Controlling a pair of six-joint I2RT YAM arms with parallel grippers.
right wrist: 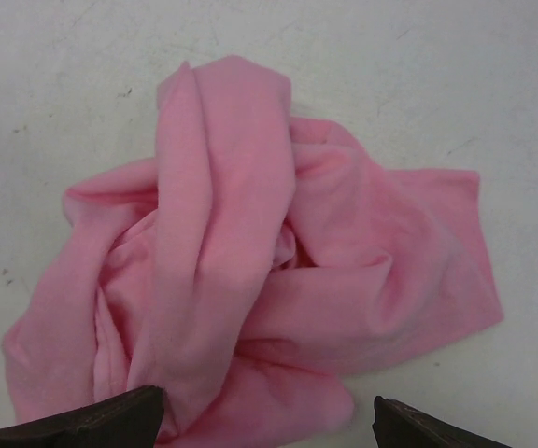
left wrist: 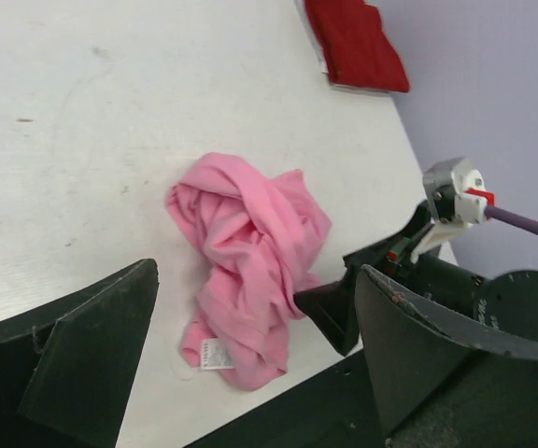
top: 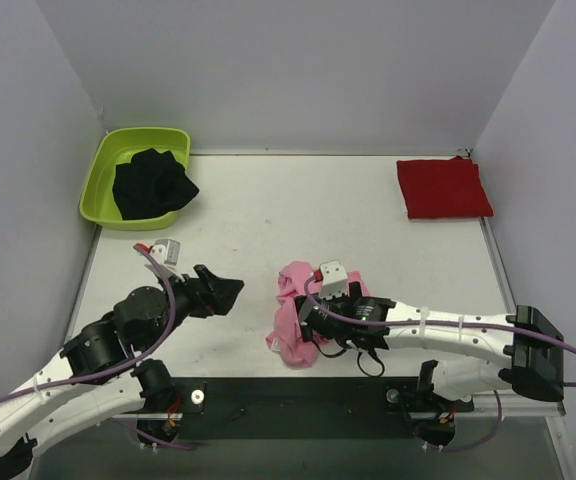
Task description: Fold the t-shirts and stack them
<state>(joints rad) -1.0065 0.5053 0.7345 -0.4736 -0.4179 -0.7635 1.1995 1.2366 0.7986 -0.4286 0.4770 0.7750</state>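
Observation:
A light pink t-shirt [top: 290, 312] lies crumpled in a heap near the table's front edge. My right gripper [top: 306, 326] hangs open right over its right side; in the right wrist view both fingertips [right wrist: 92, 425] straddle the pink cloth [right wrist: 250, 261] with nothing pinched. My left gripper [top: 226, 294] stands open a little left of the heap, holding nothing. From the left wrist view the pink t-shirt [left wrist: 250, 252] lies ahead of the wide-spread fingers [left wrist: 82, 355], a white label showing at its near end. A deep red t-shirt [top: 444, 187] lies folded flat at the back right.
A lime green tub [top: 103, 170] with a black cloth [top: 153, 183] in it stands at the back left. Light grey walls close the table on three sides. A black strip [top: 298, 405] runs along the front edge between the arm bases.

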